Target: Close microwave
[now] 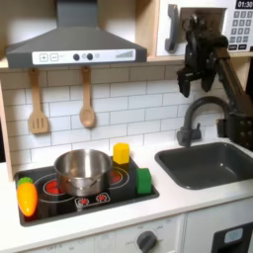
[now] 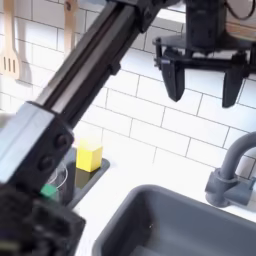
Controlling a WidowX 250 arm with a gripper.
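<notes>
- The microwave [image 1: 210, 27], a white toy unit, sits high at the first exterior view's right, above the sink; its dark-windowed door looks swung a little way out at its left edge, though how far it stands ajar is hard to judge
- The gripper [image 1: 200, 71] hangs just below and in front of that door; in the second exterior view the gripper [image 2: 205, 85] shows two dark fingers [image 2: 176, 80] spread apart with nothing between them, so the claw is released
- To do the closing well, my judgement is to bring one finger flat against the door's outer face near its free edge, then push steadily toward the cabinet; a push near the hinge would give little leverage; a fast shove could rock the light toy body
- The microwave keypad [image 1: 240, 28] is a grid of small dark buttons, best kept clear of the fingers
- Materials: the door window is glossy and dark; the wall is glazed white tile; the faucet [image 1: 198, 114] is a curved grey arch over a matte grey sink [image 1: 212, 164]
- On the stove stand a shiny steel pot [image 1: 82, 170] and a yellow block [image 1: 121, 152]; wooden utensils hang on the tile
</notes>
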